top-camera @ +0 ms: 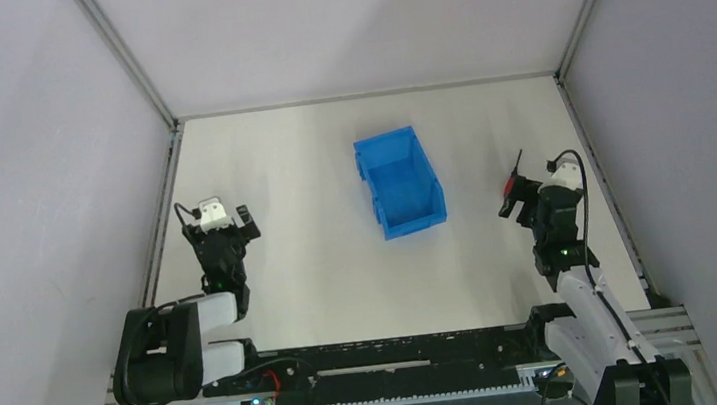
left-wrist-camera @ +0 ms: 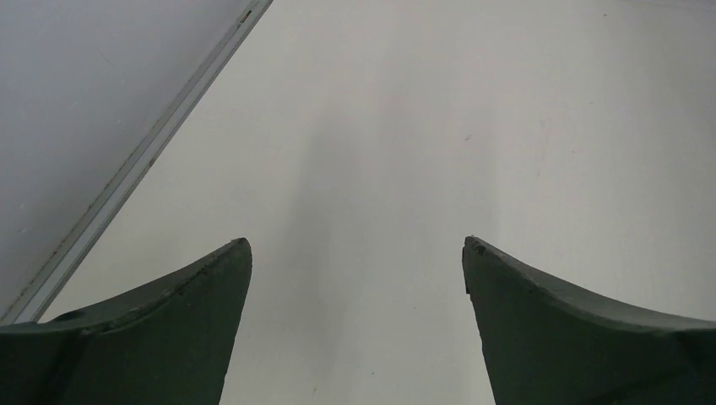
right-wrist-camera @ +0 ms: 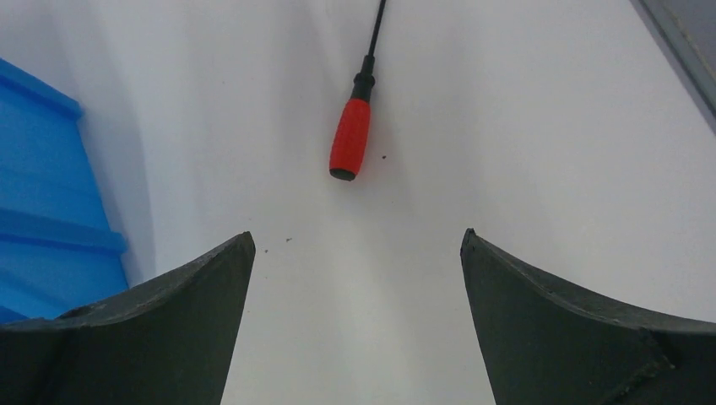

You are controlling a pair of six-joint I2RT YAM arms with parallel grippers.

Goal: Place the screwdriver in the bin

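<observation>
The white desk (top-camera: 321,267) carries both task items. The rectangular bright blue plastic bin (top-camera: 415,221) stands near the middle of the desk, open side up. Nothing is visible inside it.

The left gripper (left-wrist-camera: 357,253) hangs over bare desk on the left side, well apart from the bin. Its jaws are spread wide and hold nothing. I judge it has no part in this step.

The right gripper (right-wrist-camera: 357,253) is on the right side of the desk. Its jaws are also spread wide and empty. The blue bin wall shows at the left edge of the right wrist view.

The small screwdriver (right-wrist-camera: 350,139), red handle and thin black shaft, lies flat on the desk to the right of the bin and apart from it. It sits just ahead of the right fingertips, not between them. The handle end points toward the gripper and the shaft points away.

The pickup is not yet made. Hazards as I judge them:

1. The tool lies low. A descent that stops short closes the jaws on air; one that goes too deep drives the fingertips into the desk.
2. The handle is round. An off-centre fingertip contact can roll it aside.
3. A grasp on the thin shaft can slip.
4. A low carry can catch the shaft on the bin rim.
</observation>
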